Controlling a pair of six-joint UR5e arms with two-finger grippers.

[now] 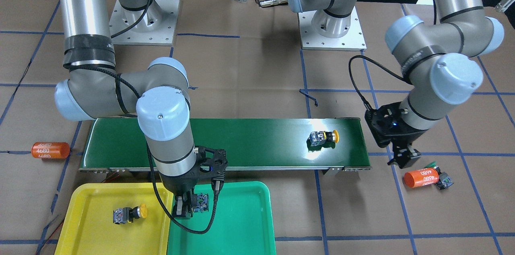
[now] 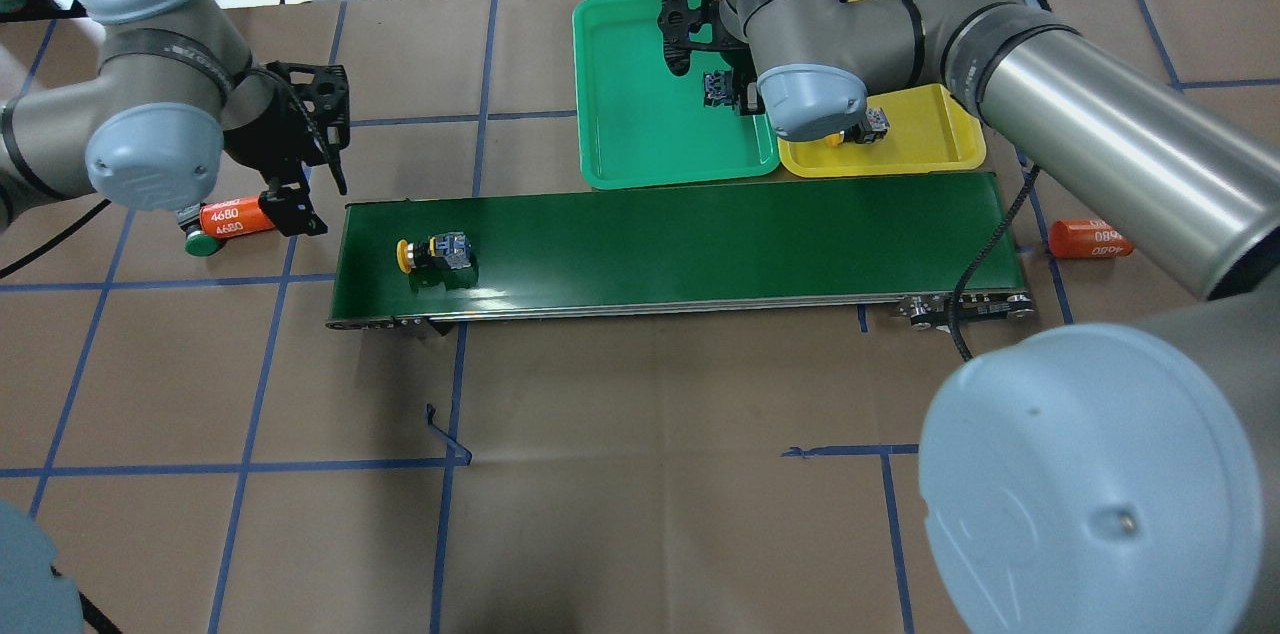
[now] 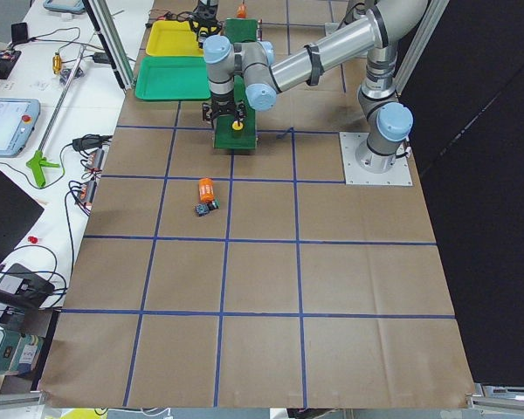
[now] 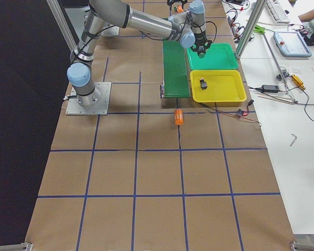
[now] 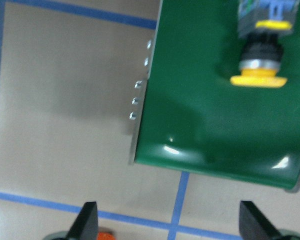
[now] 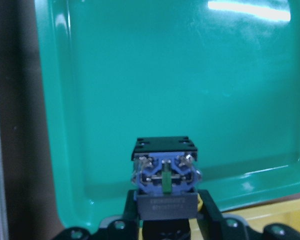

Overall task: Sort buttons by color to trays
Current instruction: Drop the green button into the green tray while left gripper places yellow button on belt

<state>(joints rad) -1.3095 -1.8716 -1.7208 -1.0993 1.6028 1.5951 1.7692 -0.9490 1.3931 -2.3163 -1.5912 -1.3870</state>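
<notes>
**A:** Green tray (image 1: 241,227), far worktop edge, robot's right. The right end effector (image 1: 185,206) hangs over it near the rim shared with the yellow tray (image 1: 88,235), pinching a button (image 1: 200,202); cap colour hidden.

**B:** Lower close to the tray floor before letting go, away from that rim.

**A:** Around: conveyor belt (image 1: 241,142) carrying a yellow button (image 1: 324,138). Left end effector (image 1: 403,159) spread, off the belt's left end. Orange cylinder (image 1: 420,177) just beside a green button (image 1: 442,180).

**B:** Only that rim crowds the drop, I'd judge.

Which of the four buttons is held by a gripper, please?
The button clamped in the right gripper over the green tray. The others lie free: a yellow button on the conveyor belt, another in the yellow tray, a green button beside an orange cylinder.
</notes>
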